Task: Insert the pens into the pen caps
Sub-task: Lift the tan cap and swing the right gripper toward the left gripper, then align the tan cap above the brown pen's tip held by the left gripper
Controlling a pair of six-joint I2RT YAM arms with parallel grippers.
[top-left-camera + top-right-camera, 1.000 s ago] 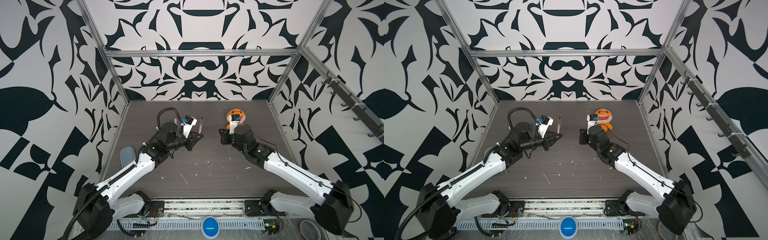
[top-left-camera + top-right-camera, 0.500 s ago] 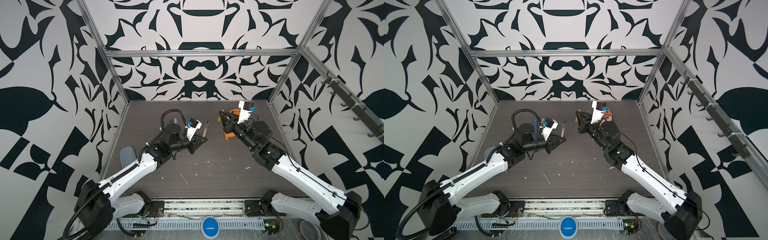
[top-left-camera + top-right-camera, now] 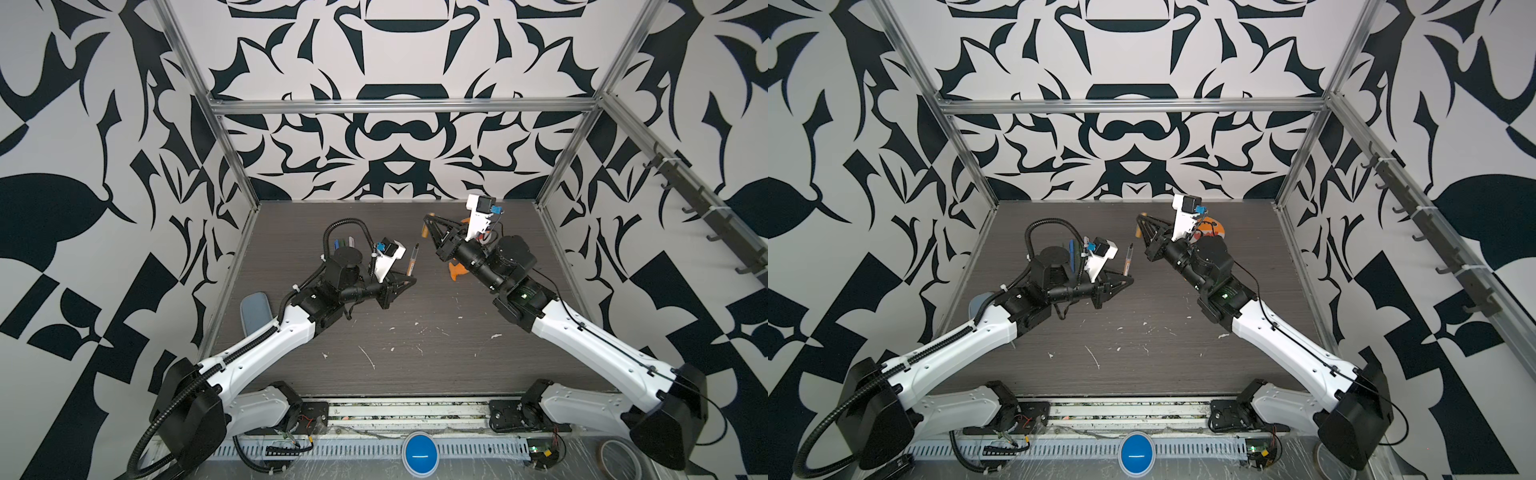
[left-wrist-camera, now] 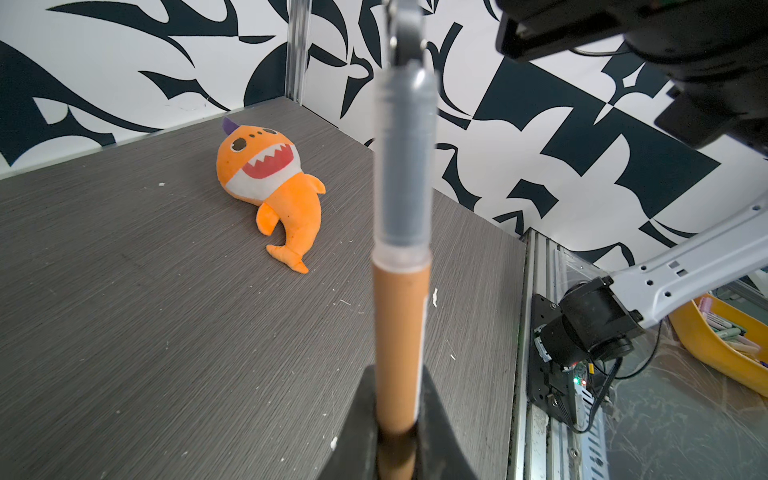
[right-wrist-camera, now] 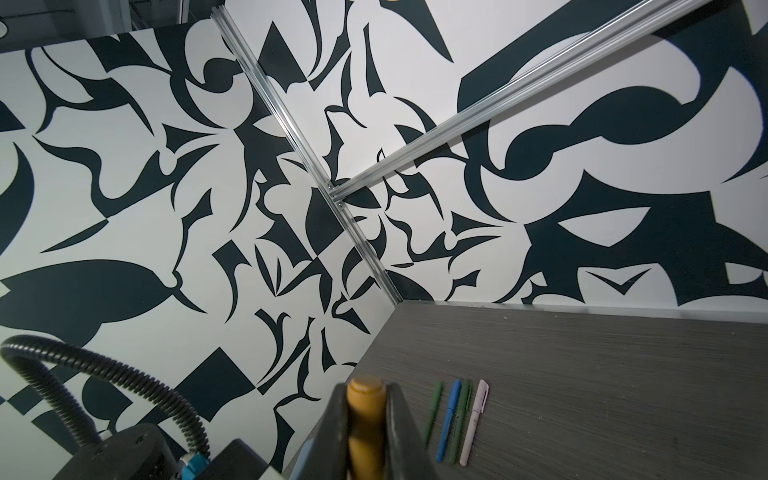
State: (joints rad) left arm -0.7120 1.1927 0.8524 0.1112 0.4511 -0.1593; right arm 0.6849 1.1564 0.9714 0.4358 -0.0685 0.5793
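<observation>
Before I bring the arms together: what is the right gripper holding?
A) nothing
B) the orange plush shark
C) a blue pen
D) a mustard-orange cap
D: in the right wrist view a mustard-orange cap is pinched between the fingers of the right gripper.

cams: both top views = stereo pair, high at front, looking down, sharing whole table [image 3: 457, 365]. l wrist: close behind my pen [image 4: 399, 332], faces right wall [image 4: 582, 145]. r wrist: close behind my cap [image 5: 365, 395], faces back-left corner [image 5: 365, 249].
</observation>
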